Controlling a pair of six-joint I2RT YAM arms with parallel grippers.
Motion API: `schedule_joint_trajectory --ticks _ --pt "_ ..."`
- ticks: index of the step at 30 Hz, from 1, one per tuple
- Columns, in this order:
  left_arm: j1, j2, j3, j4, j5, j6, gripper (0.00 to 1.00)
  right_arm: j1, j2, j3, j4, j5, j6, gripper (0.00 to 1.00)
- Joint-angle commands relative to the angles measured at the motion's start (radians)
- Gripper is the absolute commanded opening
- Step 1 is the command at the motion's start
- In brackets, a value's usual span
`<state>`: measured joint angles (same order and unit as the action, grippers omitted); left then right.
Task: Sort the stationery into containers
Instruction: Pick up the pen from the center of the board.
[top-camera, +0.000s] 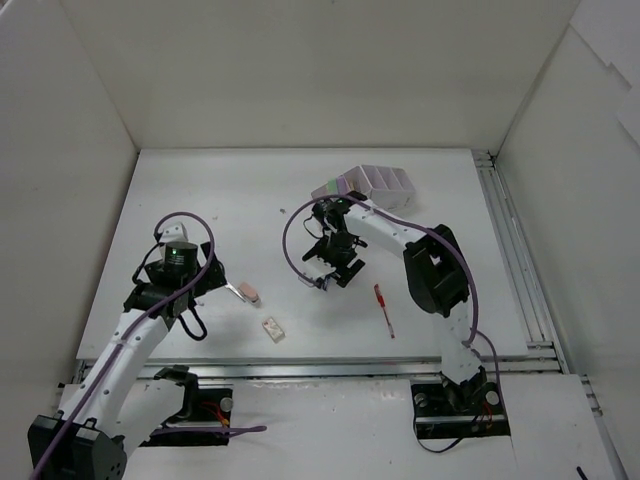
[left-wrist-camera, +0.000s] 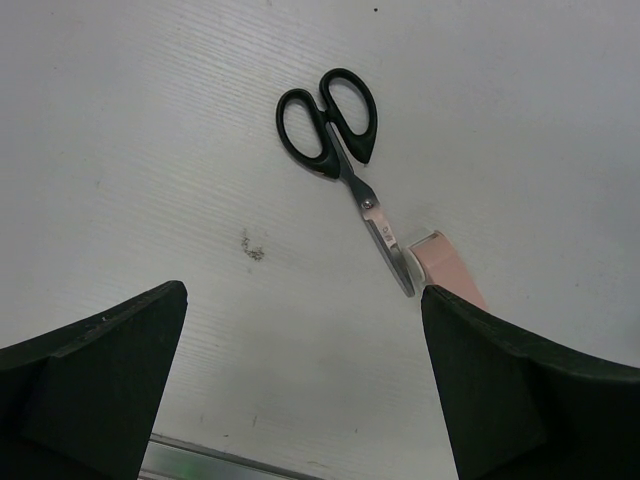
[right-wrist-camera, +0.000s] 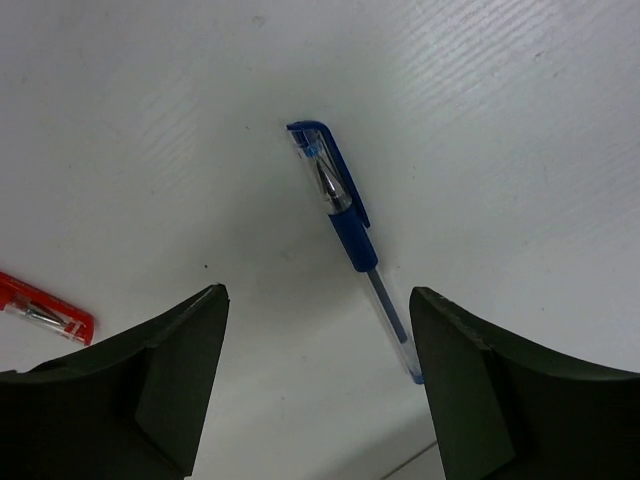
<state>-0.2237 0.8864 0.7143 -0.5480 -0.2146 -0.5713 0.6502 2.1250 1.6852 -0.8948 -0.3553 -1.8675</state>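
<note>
Bright, even overhead light; soft faint shadows, sharp focus throughout.

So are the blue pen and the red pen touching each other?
Apart. The right wrist view shows a wide stretch of table between the blue pen and the red pen.

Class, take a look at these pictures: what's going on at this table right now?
Two robot arms are sorting stationery into a desk organizer. The right arm has its jaws open over a blue pen, not yet gripping it; a red pen lies nearby. The left arm hovers with open jaws above black-handled scissors lying beside a pink eraser. Nothing is held at this moment.
</note>
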Motion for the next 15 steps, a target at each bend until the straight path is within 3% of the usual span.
schedule_joint_trajectory --ticks 1,7,9,15 --pt "-0.009 0.026 0.054 0.011 -0.032 -0.010 1.00 0.014 0.010 -0.004 -0.047 -0.060 0.008 0.69" --pt "-0.009 0.060 0.047 0.025 -0.034 -0.006 1.00 0.022 0.059 0.005 0.013 -0.074 0.019 0.43" --pt "-0.009 0.066 0.042 0.028 -0.045 0.001 0.99 0.022 0.070 0.005 0.037 -0.068 0.018 0.42" --pt "-0.009 0.086 0.042 0.026 -0.057 0.010 1.00 0.026 0.104 -0.005 0.086 -0.042 0.013 0.20"
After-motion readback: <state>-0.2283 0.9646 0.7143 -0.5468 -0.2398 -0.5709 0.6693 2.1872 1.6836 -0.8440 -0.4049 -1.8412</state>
